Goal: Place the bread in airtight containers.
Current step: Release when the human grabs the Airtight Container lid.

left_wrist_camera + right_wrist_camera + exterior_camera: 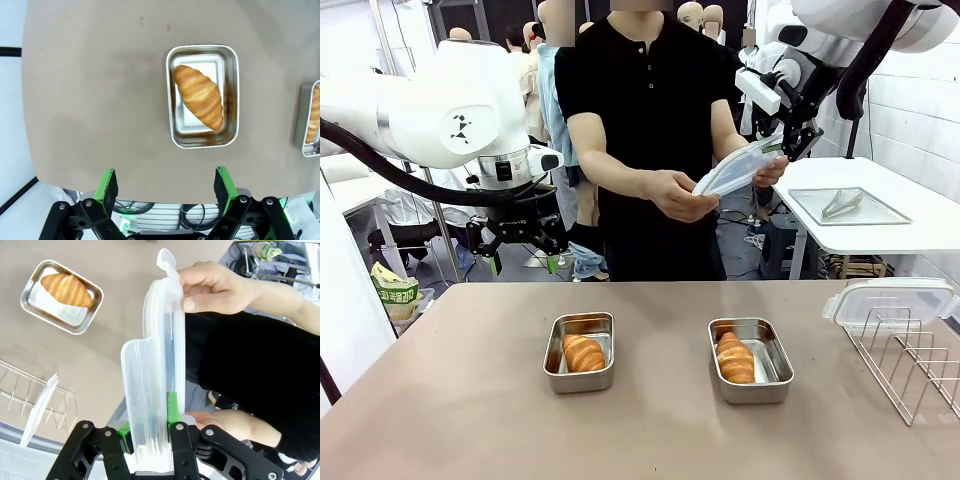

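Bread is laid in two steel tubs on the worktop [470, 400]: one golden-brown, ridged croissant [584, 353] in the left tub [580, 318], another croissant [735, 358] in the right tub [773, 346]. The left pincer [524, 263] is held above the far edge, fingers apart. The right pincer [150, 415] is raised high, clamped on a clear lid [155, 355] also held by a person's hand [210, 282].

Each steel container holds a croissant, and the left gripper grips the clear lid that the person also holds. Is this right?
Not quite: the right gripper grips the lid, as the right wrist view shows. The left gripper is open and empty.
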`<action>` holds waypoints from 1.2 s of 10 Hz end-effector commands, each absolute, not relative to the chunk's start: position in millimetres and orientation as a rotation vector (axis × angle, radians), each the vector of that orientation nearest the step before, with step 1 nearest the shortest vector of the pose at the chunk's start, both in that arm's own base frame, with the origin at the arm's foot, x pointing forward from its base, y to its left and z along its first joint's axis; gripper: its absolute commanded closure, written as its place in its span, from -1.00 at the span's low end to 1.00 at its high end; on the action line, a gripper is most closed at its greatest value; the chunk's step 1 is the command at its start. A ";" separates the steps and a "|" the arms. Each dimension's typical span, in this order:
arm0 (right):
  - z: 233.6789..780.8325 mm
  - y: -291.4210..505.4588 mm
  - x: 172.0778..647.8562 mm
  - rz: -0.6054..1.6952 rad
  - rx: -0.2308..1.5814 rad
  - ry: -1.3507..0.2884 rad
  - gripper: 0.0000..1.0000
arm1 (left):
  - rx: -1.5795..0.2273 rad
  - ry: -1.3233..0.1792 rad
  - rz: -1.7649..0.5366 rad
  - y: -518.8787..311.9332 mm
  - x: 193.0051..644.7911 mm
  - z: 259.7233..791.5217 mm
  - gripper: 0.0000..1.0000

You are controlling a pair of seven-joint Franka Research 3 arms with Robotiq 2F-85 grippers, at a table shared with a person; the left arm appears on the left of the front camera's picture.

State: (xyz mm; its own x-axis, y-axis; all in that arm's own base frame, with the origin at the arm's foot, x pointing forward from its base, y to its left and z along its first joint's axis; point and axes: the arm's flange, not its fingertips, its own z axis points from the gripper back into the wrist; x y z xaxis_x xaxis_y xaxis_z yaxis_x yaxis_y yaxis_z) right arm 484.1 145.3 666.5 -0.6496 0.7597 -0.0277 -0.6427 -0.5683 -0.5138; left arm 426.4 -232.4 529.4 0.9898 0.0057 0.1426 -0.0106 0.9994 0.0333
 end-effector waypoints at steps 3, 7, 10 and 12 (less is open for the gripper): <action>666.5 145.3 483.9 2.221 -0.315 -0.591 1.00 | 0.030 -0.144 0.010 -230.3 426.1 530.7 -1.00; 666.5 145.3 483.9 2.221 -0.315 -0.591 1.00 | 0.030 -0.144 0.010 -230.3 426.1 530.7 -1.00; 666.5 145.3 483.9 2.221 -0.315 -0.591 1.00 | 0.030 -0.144 0.010 -230.3 426.1 530.7 -1.00; 666.5 145.3 483.9 2.221 -0.315 -0.591 1.00 | 0.030 -0.144 0.010 -230.3 426.1 530.7 -1.00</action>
State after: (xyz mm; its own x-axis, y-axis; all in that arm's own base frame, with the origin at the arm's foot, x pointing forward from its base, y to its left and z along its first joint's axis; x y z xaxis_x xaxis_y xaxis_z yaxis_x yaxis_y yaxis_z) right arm 483.8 145.4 665.7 -0.6509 0.7588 -0.0251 -0.6450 -0.5701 -0.5089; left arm 426.4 -232.3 529.4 0.9898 0.0058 0.1426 -0.0106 0.9994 0.0333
